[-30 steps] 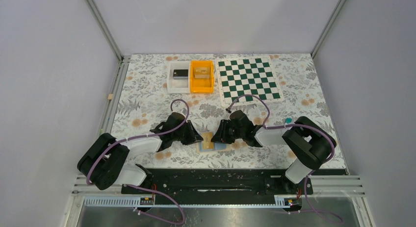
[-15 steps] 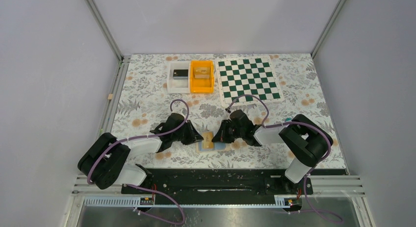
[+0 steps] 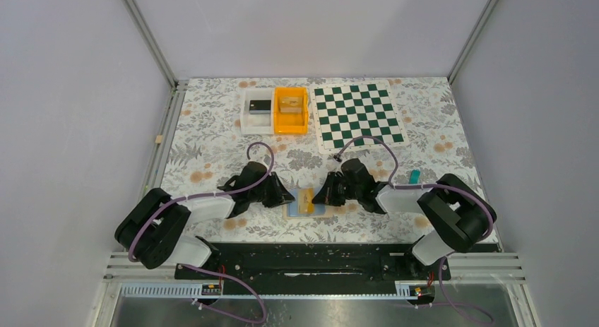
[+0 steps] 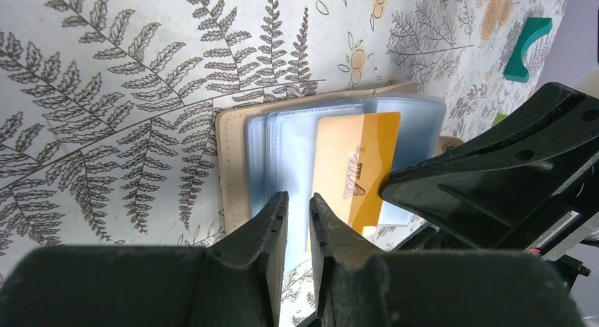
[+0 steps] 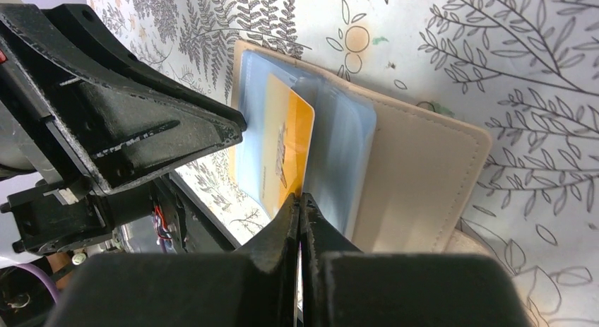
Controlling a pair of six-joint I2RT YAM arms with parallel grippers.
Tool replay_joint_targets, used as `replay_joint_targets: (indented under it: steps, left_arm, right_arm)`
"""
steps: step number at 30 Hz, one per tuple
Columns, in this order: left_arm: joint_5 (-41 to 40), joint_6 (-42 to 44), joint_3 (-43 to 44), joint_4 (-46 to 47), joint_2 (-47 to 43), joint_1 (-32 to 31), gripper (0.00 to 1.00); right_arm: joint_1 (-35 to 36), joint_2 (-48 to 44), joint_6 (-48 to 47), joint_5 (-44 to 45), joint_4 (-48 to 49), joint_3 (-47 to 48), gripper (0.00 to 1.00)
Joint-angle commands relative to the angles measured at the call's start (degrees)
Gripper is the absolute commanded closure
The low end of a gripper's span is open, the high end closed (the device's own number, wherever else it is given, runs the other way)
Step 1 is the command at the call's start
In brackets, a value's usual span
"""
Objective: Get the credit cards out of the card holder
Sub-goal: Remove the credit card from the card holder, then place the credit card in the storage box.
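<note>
Stretching wall to wall, the flower-print table (image 3: 212,157) carries the card holder (image 5: 424,179) near its front edge, opened flat. The holder's long axis runs left to right and its fold runs front to back. Beyond the holder and to its right lies a green-and-white chessboard mat (image 3: 358,114). Straight beyond it an orange bin (image 3: 291,130) stands against a white tray (image 3: 246,122). The left gripper (image 4: 297,203) meets the holder's left end, fingers drawn to a narrow slit on its clear sleeves. The right gripper (image 5: 299,203), at the holder's right, is pressed tight on a corner of a gold card (image 4: 357,157). That card lies front to back over the sleeves. A teal piece (image 3: 414,176) sits well right of the holder.
</note>
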Motion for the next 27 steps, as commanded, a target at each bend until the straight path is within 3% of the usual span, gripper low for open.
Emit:
replay_joint_targets:
  steps: [1, 9, 17, 27]
  left_arm:
    - [-1.4, 1.4, -0.4, -4.8, 1.6, -0.2, 0.81]
    - [5.3, -0.4, 3.6, -7.3, -2.9, -0.2, 0.68]
    - [6.3, 0.6, 6.8, -9.1, -7.3, -0.2, 0.59]
    - [11.7, -2.0, 2.6, 2.7, -8.9, -0.6, 0.52]
  right_arm:
    - [-0.8, -3.9, -0.9, 0.4, -1.5, -0.8, 1.00]
    - [-1.0, -14.2, 5.9, 1.3, -6.1, -2.2, 1.00]
    - [-1.0, -20.4, 6.1, 5.4, -13.9, 0.0, 1.00]
    - [-0.9, -22.8, 9.2, 5.0, -6.4, -2.5, 1.00]
